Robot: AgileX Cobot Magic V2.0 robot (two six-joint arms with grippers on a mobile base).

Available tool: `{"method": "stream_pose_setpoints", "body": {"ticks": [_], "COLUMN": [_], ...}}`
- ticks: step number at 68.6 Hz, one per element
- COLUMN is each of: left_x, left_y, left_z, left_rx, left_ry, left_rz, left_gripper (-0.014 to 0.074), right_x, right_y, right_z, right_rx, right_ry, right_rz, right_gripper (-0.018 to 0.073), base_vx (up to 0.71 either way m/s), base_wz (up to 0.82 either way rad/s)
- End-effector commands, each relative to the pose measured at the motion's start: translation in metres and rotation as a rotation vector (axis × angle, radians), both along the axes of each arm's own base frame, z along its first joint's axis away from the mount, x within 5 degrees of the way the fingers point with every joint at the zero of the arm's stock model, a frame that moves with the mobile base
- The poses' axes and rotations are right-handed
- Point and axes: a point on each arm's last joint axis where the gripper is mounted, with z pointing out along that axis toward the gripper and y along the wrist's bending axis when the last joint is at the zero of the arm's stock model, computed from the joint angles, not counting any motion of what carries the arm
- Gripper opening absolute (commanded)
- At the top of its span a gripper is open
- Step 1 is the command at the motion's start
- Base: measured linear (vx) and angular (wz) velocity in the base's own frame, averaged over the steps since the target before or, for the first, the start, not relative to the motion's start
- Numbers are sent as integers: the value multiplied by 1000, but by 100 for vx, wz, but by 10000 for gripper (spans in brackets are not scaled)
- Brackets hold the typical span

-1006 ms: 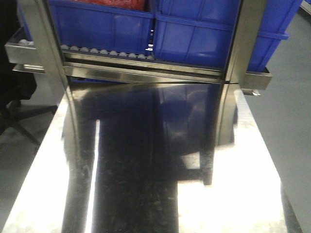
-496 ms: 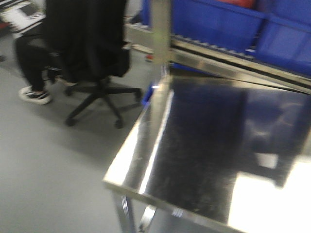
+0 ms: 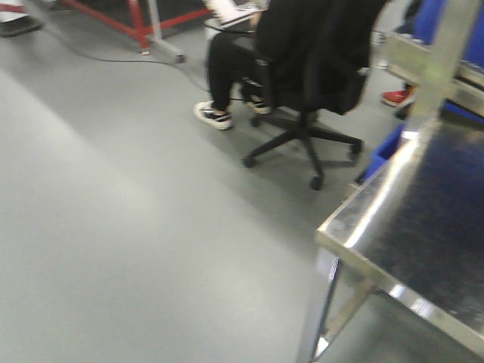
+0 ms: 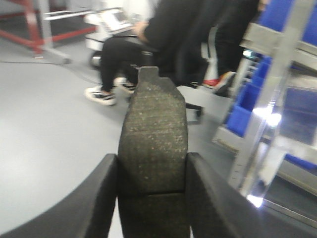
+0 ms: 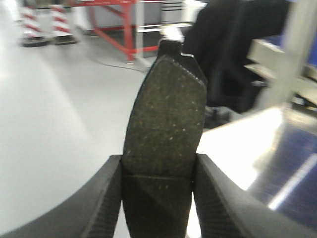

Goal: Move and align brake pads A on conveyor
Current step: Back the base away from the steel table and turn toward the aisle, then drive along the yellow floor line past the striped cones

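My left gripper (image 4: 152, 193) is shut on a dark grey brake pad (image 4: 154, 134), which sticks forward between the two black fingers (image 4: 101, 198) with its groove just at the fingertips. Over on the right, my right gripper (image 5: 158, 196) is likewise shut on a second brake pad (image 5: 166, 111), which points up and away over the grey floor. Neither gripper shows in the front view. The conveyor is out of view in every frame.
A shiny steel table (image 3: 423, 227) fills the front view's right side, its corner near centre. A person on a black office chair (image 3: 302, 83) sits beyond it on the grey floor (image 3: 113, 212). Blue bins (image 4: 247, 104) on a steel rack stand behind; a red frame (image 5: 124, 20) stands far off.
The front view has swung left: the steel table and blue bins slid to the right edge, and the grey floor and the seated person came into view.
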Motion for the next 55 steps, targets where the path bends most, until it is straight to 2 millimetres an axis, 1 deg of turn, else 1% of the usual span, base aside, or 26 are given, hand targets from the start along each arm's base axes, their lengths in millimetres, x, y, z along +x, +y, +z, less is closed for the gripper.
{"method": "stream_pose_setpoints", "body": {"ticks": [1,32,55], "left_x": [0,0,0], "left_y": [-1,-1,-1], "left_z": [16,16,16], "left_rx": [-30,-30,-30], "left_ry": [-102,-102,-102], "left_rz": [-13,-13,-13], "left_gripper": [-6,-6,-6], "right_x": [1,1,1], "right_y": [-1,-1,-1], "right_z": [17,17,17], "right_rx": [17,17,17], "right_ry": [-112,-112,-112], "right_rz": [-15,-15,-15], "right_gripper": [-2,-2,-2], "base_vx": [-21,-19,-11], "base_wz": [79,80,82]}}
